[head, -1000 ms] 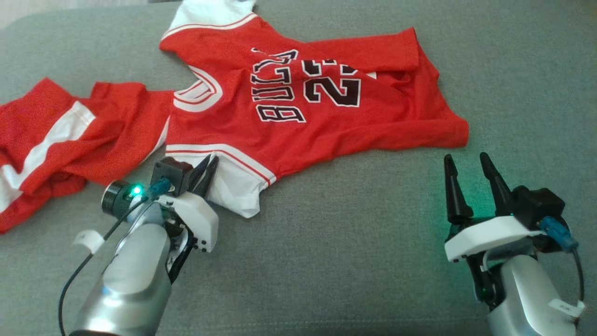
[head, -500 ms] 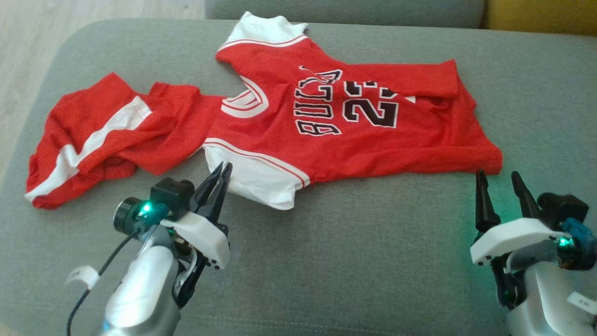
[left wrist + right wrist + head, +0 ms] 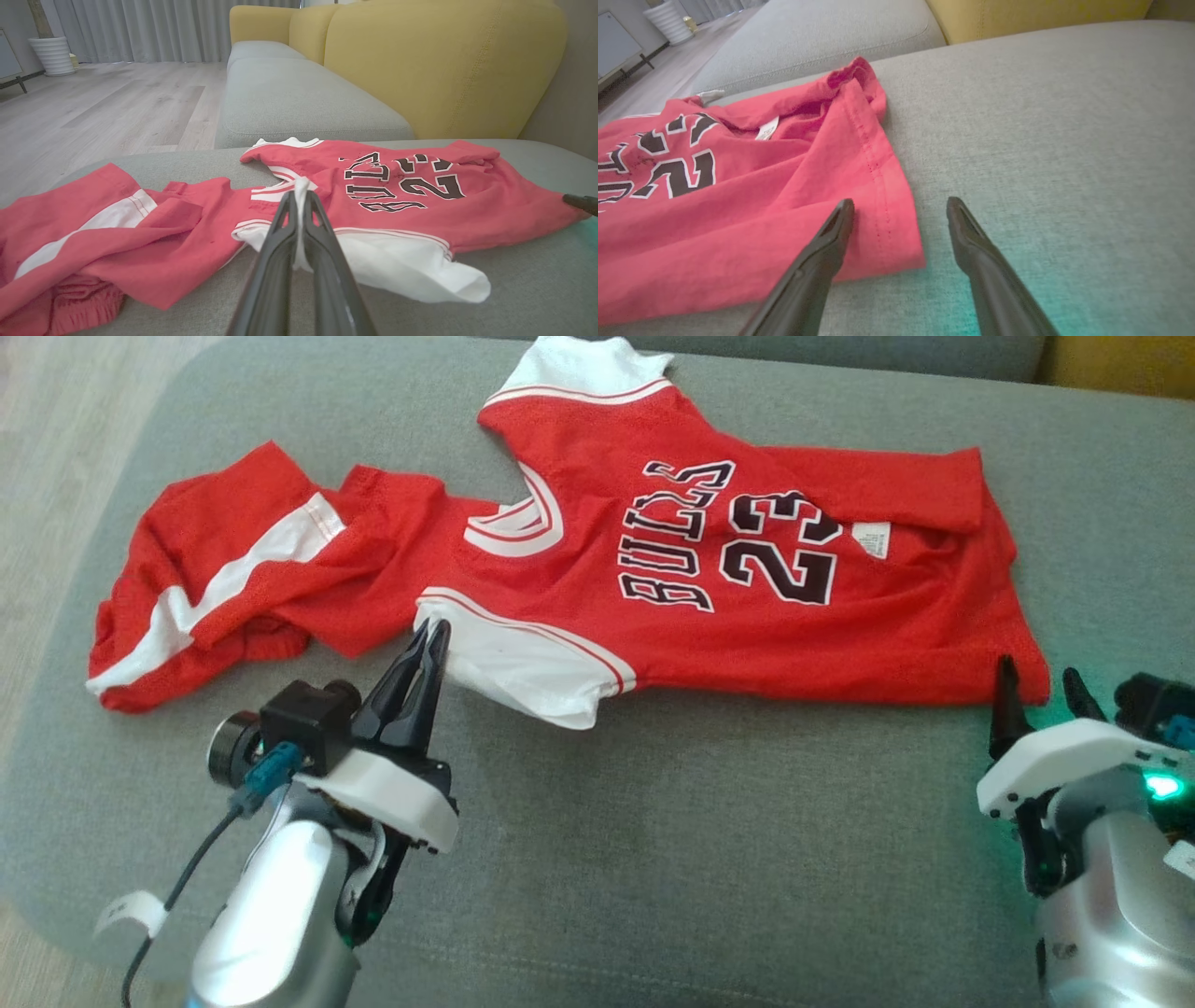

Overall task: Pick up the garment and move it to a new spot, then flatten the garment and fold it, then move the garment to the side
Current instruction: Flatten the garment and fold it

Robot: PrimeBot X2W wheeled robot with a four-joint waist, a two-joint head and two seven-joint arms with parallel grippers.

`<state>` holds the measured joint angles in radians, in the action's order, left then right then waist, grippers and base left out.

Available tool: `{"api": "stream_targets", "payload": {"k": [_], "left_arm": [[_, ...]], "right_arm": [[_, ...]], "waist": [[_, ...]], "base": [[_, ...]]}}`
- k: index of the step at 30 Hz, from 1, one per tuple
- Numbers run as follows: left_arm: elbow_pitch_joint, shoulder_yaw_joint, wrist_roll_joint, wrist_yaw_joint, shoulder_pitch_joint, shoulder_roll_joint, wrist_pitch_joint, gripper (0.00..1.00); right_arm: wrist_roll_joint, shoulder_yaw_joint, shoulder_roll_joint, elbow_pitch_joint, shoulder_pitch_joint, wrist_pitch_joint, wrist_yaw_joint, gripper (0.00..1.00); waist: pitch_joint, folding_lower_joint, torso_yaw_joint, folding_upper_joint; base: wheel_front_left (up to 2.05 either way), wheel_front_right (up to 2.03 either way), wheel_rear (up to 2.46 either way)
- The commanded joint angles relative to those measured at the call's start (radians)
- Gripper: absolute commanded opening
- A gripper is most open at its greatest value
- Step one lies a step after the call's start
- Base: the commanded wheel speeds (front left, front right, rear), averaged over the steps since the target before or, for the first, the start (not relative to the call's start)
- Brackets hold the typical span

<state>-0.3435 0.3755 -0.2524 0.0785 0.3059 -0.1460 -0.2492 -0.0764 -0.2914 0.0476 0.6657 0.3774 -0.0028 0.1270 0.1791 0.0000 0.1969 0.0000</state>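
Across the middle of the head view, the red mesh basketball jersey (image 3: 709, 569) with dark "BULLS 23" lettering lies face-up on the grey fabric sofa cushion (image 3: 747, 849), collar toward the frame's left, hem toward its right, mostly flat but with the far hem edge turned over and showing a label. At lower left, the left gripper (image 3: 431, 633) has its jaws clamped on the edge of the white lower sleeve (image 3: 523, 667); the left wrist view shows a white fold pinched between the fingertips of that gripper (image 3: 299, 198). At lower right, the right gripper (image 3: 1036, 670) is spread wide, straddling the hem corner without closing, seen again from its own wrist (image 3: 900, 205). It looks set to take a matching hold so both ends lift together. Crumpled red shorts with a white stripe (image 3: 215, 579) touch the collar side and could drag along.
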Motion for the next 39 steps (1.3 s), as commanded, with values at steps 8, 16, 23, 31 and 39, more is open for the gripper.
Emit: {"api": "stream_targets", "payload": {"k": [8, 16, 23, 31, 39], "left_arm": [[0.057, -0.058, 0.006, -0.006, 0.012, -0.001, -0.012, 0.0], [0.068, -0.089, 0.023, -0.007, 0.017, -0.006, -0.012, 0.0], [0.134, -0.153, 0.012, -0.008, 0.048, -0.008, -0.013, 0.0], [0.292, -0.257, -0.019, 0.003, 0.147, 0.02, -0.013, 0.0], [0.389, -0.291, -0.041, 0.012, 0.228, 0.018, 0.01, 0.0]], "right_arm": [[0.014, 0.031, 0.003, 0.059, 0.077, 0.043, 0.004, 1.0], [-0.037, 0.153, 0.003, 0.037, 0.069, 0.027, 0.004, 0.0], [0.014, 0.214, 0.017, -0.131, 0.092, 0.06, 0.004, 0.0], [-0.086, 0.398, 0.197, -0.391, 0.189, 0.29, 0.004, 0.0], [-0.261, 0.525, 0.37, -0.578, 0.244, 0.554, 0.004, 0.0]], "waist": [[0.015, 0.0, 0.002, 0.0], [-0.002, 0.0, -0.045, 0.0], [-0.037, 0.0, -0.104, 0.0], [-0.119, 0.0, -0.156, 0.0], [-0.211, 0.0, -0.17, 0.0]], "base": [[0.0, 0.0, 0.0], [0.0, 0.0, 0.0], [0.0, 0.0, 0.0], [0.0, 0.0, 0.0], [0.0, 0.0, 0.0]]}}
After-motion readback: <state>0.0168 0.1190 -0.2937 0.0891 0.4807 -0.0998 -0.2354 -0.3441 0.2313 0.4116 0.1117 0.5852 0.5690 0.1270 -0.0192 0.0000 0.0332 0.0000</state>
